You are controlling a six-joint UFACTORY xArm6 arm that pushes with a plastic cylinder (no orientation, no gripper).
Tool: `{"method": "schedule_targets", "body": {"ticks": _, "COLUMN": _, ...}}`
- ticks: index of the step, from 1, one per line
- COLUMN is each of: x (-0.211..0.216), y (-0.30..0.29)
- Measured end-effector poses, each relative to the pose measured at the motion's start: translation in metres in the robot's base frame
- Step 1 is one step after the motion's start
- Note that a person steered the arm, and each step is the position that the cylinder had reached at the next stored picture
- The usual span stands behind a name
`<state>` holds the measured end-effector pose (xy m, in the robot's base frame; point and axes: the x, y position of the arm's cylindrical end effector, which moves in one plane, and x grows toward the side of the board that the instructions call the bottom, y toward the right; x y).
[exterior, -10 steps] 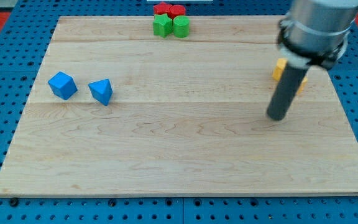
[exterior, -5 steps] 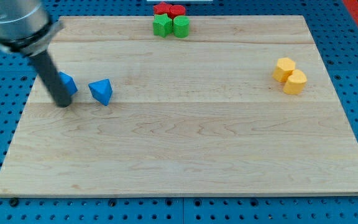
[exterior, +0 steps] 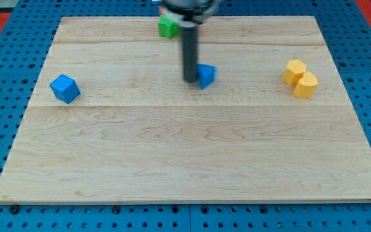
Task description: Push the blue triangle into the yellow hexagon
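The blue triangle (exterior: 207, 75) lies on the wooden board near its upper middle. My tip (exterior: 190, 80) touches its left side, and the rod hides part of it. Two yellow blocks sit at the view's right: one yellow hexagon-like block (exterior: 295, 70) and another yellow block (exterior: 306, 85) just below and right of it, touching. The triangle is well left of them.
A blue cube (exterior: 64, 88) sits at the view's left. A green block (exterior: 167, 26) shows at the top edge, beside the rod; the arm hides the other blocks there. The wooden board (exterior: 172, 161) lies on a blue pegboard.
The rod swept from beside the blue cube to the board's upper middle. The blue triangle moved right and slightly up with it, toward the yellow blocks. The cube stayed.
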<state>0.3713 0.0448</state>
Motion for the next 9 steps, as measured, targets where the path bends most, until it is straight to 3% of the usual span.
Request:
{"method": "schedule_targets", "body": {"ticks": 1, "x": -0.005, "y": 0.072}}
{"method": "schedule_targets", "body": {"ticks": 3, "x": -0.016, "y": 0.025}}
{"method": "schedule_targets", "body": {"ticks": 7, "x": -0.019, "y": 0.106}}
{"method": "schedule_targets", "body": {"ticks": 8, "x": -0.016, "y": 0.074}}
{"method": "schedule_targets", "body": {"ticks": 9, "x": 0.02, "y": 0.005}}
